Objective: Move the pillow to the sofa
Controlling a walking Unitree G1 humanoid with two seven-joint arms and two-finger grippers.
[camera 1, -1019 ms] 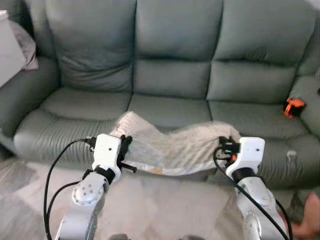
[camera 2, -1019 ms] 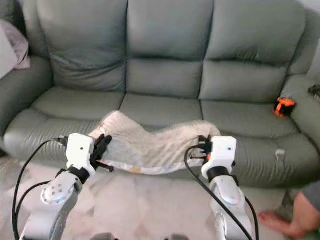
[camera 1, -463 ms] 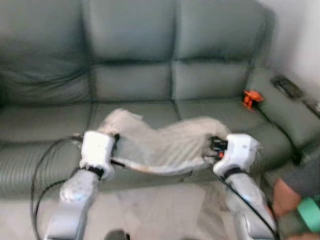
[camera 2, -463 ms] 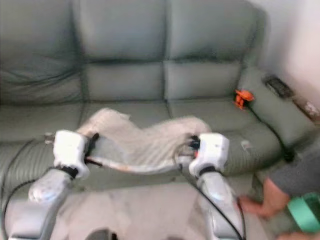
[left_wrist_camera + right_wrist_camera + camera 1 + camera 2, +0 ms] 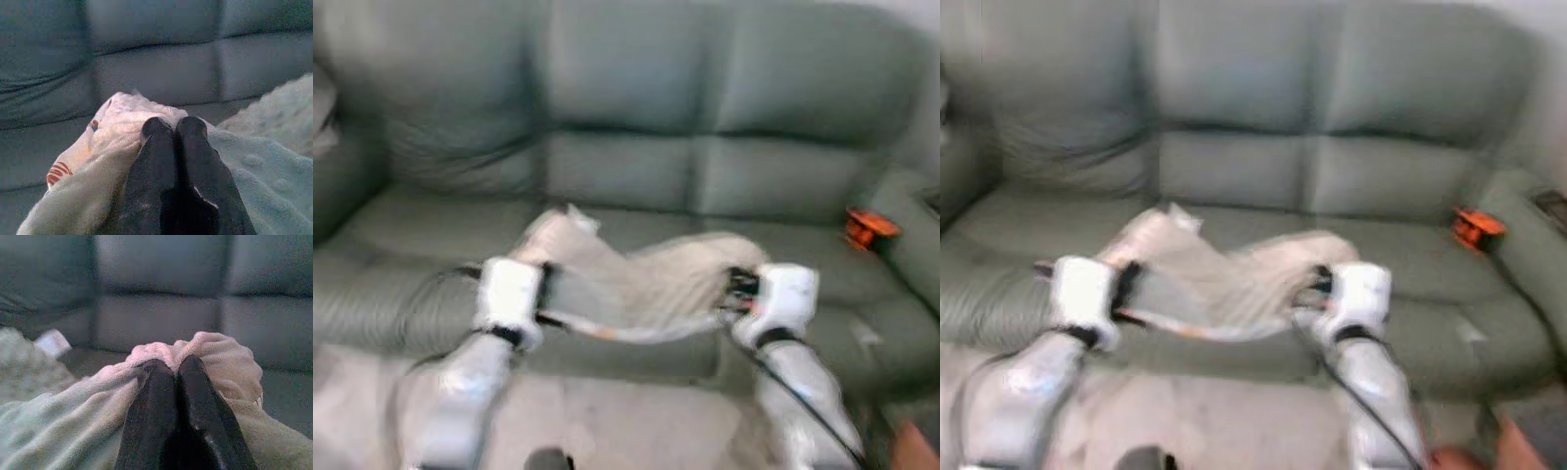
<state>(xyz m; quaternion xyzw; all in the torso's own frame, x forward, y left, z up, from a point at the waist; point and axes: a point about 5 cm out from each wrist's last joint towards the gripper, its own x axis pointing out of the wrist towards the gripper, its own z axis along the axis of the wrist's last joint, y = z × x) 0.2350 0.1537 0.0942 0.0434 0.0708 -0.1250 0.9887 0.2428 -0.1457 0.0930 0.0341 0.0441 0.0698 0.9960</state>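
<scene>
Crosswise, pillow [image 5: 641,284] spans left claw [image 5: 174,128] – right claw [image 5: 171,368].

A home living room.
A grey-green three-seat sofa [image 5: 636,127] is filling the view, standing on a pale floor [image 5: 626,421].

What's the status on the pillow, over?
Left gripper and right gripper both shut on the pillow, one at each end. Pillow held sagging over the sofa seat edge. Orange object sits by the right armrest, off the path.
</scene>
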